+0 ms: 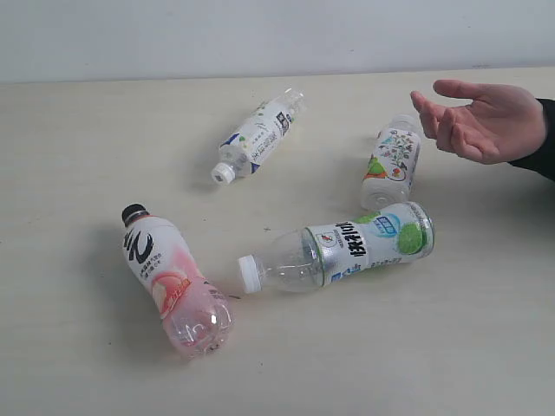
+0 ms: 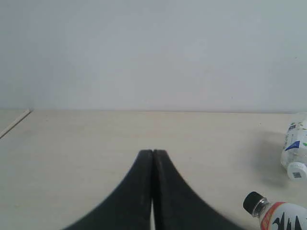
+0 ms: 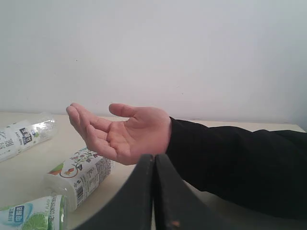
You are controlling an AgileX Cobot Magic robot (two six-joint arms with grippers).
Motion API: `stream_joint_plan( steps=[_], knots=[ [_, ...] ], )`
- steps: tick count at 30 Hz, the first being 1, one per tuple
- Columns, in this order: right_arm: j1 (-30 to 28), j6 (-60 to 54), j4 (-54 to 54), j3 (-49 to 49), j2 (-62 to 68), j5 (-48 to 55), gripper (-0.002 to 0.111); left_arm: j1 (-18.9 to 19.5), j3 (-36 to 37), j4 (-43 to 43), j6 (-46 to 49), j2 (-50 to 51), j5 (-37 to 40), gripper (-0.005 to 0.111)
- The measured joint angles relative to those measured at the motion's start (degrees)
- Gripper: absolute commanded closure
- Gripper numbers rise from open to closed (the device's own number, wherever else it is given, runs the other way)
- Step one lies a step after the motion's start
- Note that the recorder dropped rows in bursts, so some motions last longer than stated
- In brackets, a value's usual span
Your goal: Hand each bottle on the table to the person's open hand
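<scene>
Four bottles lie on the beige table [image 1: 78, 139]. The pink-white bottle [image 1: 172, 279] with a black cap is at the front left. The green-label bottle [image 1: 347, 247] lies in the middle front. The white-label bottle [image 1: 258, 134] lies further back, and the floral bottle [image 1: 393, 162] is under the person's open hand [image 1: 481, 120] at the right. Neither arm shows in the exterior view. My left gripper [image 2: 153, 153] is shut and empty, with the pink-white bottle [image 2: 278, 213] and the white-label bottle [image 2: 296, 151] off to one side. My right gripper [image 3: 154, 157] is shut and empty, just in front of the open hand [image 3: 122, 132].
A black sleeve [image 3: 235, 165] runs from the hand across the right wrist view. A pale wall [image 1: 260, 35] stands behind the table. The table's left edge [image 2: 14, 122] shows in the left wrist view.
</scene>
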Motion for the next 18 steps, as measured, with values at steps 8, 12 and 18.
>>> stream_joint_plan(
  steps=[8, 12, 18],
  knots=[
    [0.0, 0.0, 0.0, 0.0, 0.0, 0.0, 0.108, 0.0, 0.0, 0.0, 0.0, 0.0, 0.0, 0.107],
    [0.0, 0.0, 0.0, 0.0, 0.0, 0.0, 0.108, 0.0, 0.0, 0.0, 0.0, 0.0, 0.0, 0.107],
    [0.0, 0.0, 0.0, 0.0, 0.0, 0.4, 0.108, 0.0, 0.0, 0.0, 0.0, 0.0, 0.0, 0.107]
  ],
)
